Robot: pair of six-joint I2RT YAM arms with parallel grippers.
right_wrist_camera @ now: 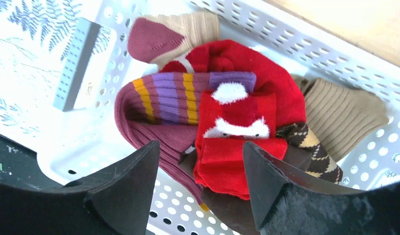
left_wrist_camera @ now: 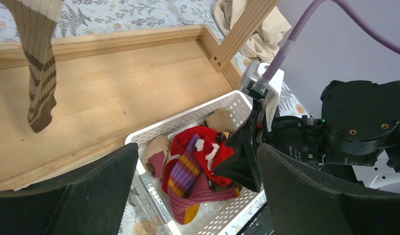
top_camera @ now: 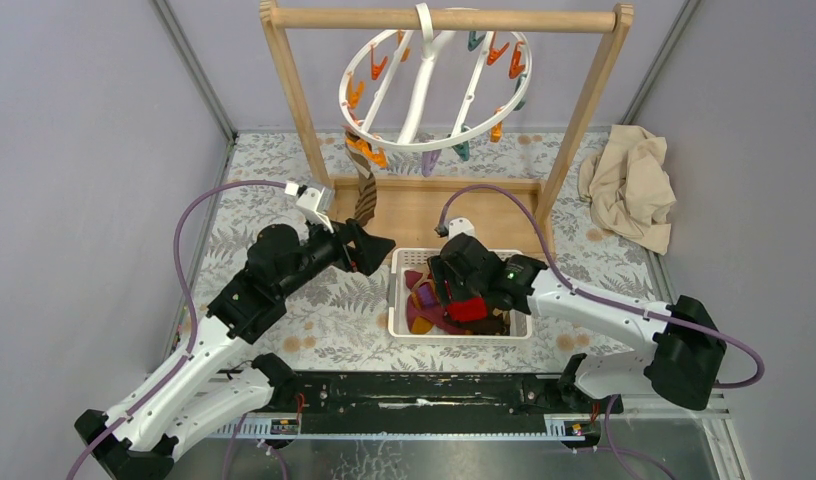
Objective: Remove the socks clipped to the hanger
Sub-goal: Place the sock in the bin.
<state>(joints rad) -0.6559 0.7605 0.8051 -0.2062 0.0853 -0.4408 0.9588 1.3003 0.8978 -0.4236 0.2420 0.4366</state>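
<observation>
The task is nearly finished, as far as these views show. The hanger [top_camera: 421, 90] hangs from the top bar of the wooden rack [top_camera: 444, 17], and almost all of its clips [top_camera: 379, 66] look bare. One brown-striped sock [top_camera: 364, 190] is left, clipped at the ring's left side and dangling over the rack's base board.

The other socks lie heaped in the white basket [top_camera: 396, 290] on the tabletop [top_camera: 284, 200], just in front of the rack. The pile includes a red sock with a white figure [right_wrist_camera: 235, 122], a purple-orange striped sock [right_wrist_camera: 173, 98], a tan sock [right_wrist_camera: 342, 115], a brown argyle sock [right_wrist_camera: 306, 137] and a tan sock with a maroon toe [right_wrist_camera: 159, 36]. How many lie underneath cannot be counted.

The right pincer [right_wrist_camera: 200, 149] hangs low over the basket with its fingers standing apart. The red sock sits on the heap beneath them, and I judge that it is not gripped. The left pincer [top_camera: 376, 245] is spread wide and carries nothing. It sits beside the basket's far left corner, below and near the hanging sock.

A crumpled beige cloth [top_camera: 629, 185] lies well apart at the right and plays no part here.

What is left, by my reading, is a single step: pull the striped sock free of its clip and drop it with the rest
</observation>
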